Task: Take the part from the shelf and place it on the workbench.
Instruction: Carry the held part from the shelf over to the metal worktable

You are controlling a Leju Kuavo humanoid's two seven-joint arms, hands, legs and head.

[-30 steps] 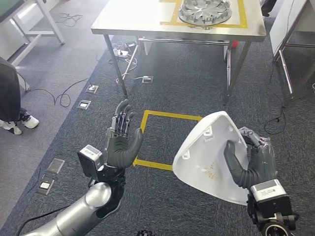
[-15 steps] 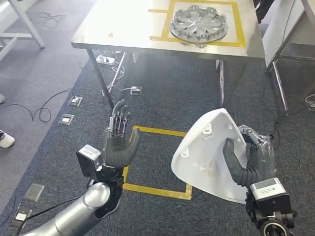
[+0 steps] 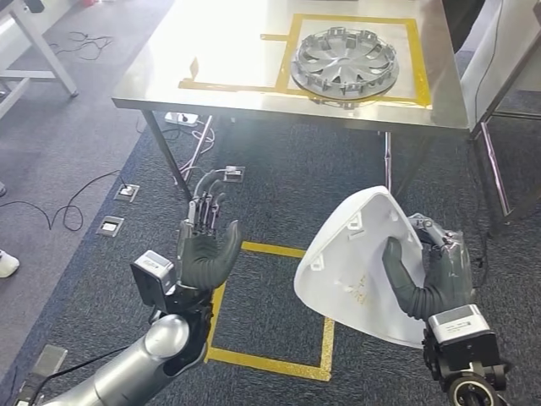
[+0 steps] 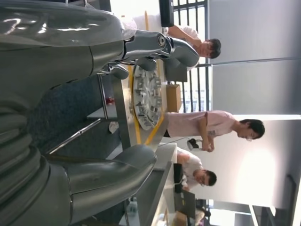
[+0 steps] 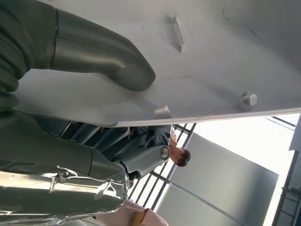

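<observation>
White curved shell part (image 3: pixel 354 266), tilted, inner clips showing, gripped at right; steel workbench (image 3: pixel 216 59) far ahead.

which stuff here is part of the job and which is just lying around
Part of the job:
white part, held in the right hand
workbench, steel top with yellow tape
left hand, holding nothing

Just lying about:
silver wheel cover on the workbench
cables and floor sockets on the carpet

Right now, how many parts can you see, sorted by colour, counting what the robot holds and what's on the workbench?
White: 1, the white part held in the right hand
Silver: 1, the wheel cover on the workbench
Total: 2
</observation>
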